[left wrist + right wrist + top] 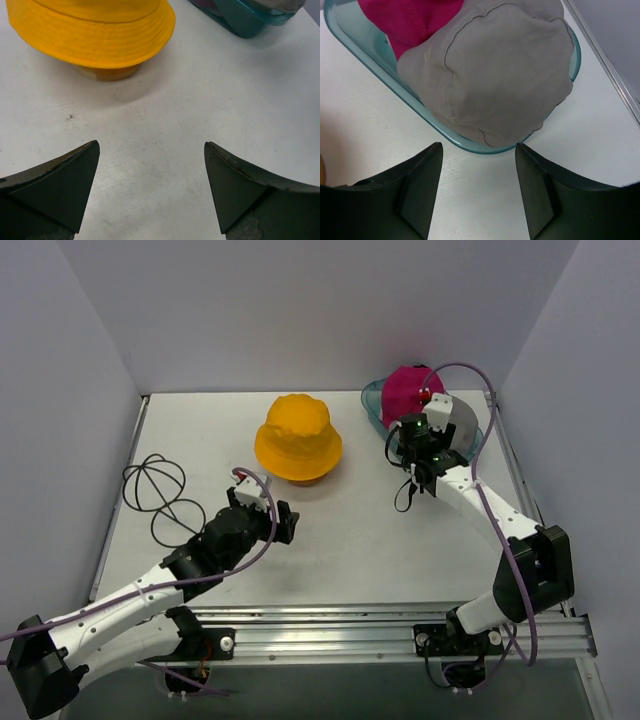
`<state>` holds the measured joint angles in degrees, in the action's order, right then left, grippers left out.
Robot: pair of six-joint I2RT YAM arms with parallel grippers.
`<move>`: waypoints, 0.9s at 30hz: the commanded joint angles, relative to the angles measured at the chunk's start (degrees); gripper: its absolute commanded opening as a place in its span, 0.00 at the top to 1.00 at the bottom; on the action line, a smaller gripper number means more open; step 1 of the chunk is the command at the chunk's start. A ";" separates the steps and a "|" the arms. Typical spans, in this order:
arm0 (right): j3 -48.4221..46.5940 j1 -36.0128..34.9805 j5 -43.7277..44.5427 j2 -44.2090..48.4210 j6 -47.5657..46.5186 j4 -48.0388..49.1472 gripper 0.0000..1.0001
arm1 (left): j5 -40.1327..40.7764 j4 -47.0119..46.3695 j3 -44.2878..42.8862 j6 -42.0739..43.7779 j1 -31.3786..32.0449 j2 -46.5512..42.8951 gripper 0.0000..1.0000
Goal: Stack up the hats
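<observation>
A mustard yellow hat (298,438) (95,30) sits over a round wooden stand (107,74) at mid-table. A magenta hat (405,390) (410,20) and a grey hat (465,425) (495,75) lie side by side in a teal tray (372,400) (485,147) at the back right. My right gripper (425,432) (479,147) hovers open just short of the tray's near rim, facing the grey hat, with nothing between its fingers. My left gripper (283,520) (151,145) is wide open over bare table, a little in front of the yellow hat.
A black wire-frame stand (155,490) lies at the left of the table. Grey walls close in the back and both sides. A metal rail (400,625) runs along the near edge, and another edges the table's right side (605,60).
</observation>
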<state>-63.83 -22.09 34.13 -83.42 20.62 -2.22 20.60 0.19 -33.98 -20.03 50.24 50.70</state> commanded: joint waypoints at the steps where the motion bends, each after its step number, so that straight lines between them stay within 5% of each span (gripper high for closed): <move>1: -2.52 0.81 1.20 -2.53 0.38 0.98 0.45 | 2.25 -6.07 1.54 2.36 0.39 -3.23 0.05; 17: -10.25 6.18 -0.99 -12.73 -7.79 5.03 0.53 | 3.74 -5.90 1.81 2.54 0.39 -2.97 0.05; 23: -14.21 6.27 -1.44 -14.40 -8.75 2.84 0.76 | 4.54 -5.64 1.98 2.54 0.39 -3.59 0.05; 25: -15.79 6.27 -0.47 -14.84 -9.02 2.39 0.93 | 4.45 -5.81 1.98 2.54 0.39 -3.50 0.05; 27: -16.58 6.18 1.28 -14.50 -9.11 -0.85 1.00 | 4.62 -5.55 1.81 2.54 0.39 -3.15 0.05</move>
<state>-76.93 -15.79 32.21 -98.37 12.56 -0.21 24.12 -2.85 -31.59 -17.96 50.33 47.75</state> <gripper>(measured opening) 0.028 0.947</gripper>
